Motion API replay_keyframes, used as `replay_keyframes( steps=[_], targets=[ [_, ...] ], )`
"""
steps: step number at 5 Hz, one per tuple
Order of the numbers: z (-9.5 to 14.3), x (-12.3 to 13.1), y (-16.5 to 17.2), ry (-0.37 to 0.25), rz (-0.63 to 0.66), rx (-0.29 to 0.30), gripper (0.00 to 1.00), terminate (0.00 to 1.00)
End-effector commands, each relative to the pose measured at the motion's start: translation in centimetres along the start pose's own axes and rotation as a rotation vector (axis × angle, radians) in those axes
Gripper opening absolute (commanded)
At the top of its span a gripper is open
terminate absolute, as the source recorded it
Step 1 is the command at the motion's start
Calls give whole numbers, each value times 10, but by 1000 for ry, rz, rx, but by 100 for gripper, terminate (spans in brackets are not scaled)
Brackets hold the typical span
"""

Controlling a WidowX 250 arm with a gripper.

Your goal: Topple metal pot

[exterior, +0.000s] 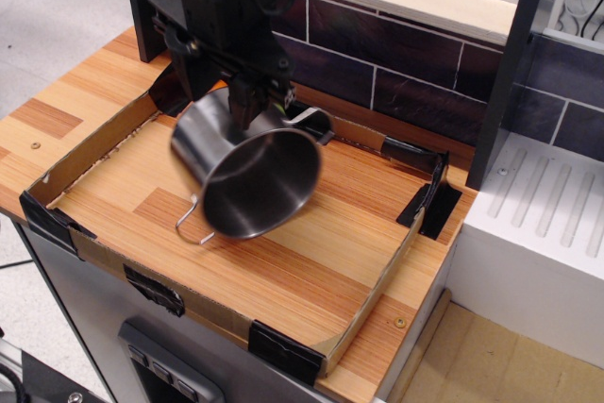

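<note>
The metal pot (247, 175) is tipped on its side inside the cardboard tray, with its mouth toward the camera.

Its long axis runs from the back-left down to the front-right, so the open rim faces forward and a little downward, and the dark inside is visible. One wire loop handle (192, 221) hangs at the lower left of the rim, close above the wood. The pot is in the back-middle part of the tray (368, 304), which lies on the wooden tabletop (57, 120). The black end effector (247, 101) is at the upper edge of the pot, touching it from above; I cannot tell if its jaws are closed on the rim or not.
</note>
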State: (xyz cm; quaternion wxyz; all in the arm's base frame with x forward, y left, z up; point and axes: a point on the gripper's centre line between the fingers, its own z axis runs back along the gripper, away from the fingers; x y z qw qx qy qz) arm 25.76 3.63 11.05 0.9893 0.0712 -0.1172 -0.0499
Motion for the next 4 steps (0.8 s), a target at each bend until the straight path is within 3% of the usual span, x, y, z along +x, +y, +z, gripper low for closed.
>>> replay_keyframes(
  steps=[1, 2, 3, 4],
  targets=[
    [16, 12, 9, -53, 14, -16, 100, 0],
    [35, 16, 17, -34, 29, -106, 100, 0],
    [35, 16, 17, -34, 29, -106, 100, 0],
    [35, 16, 17, -34, 29, -106, 100, 100]
  ],
)
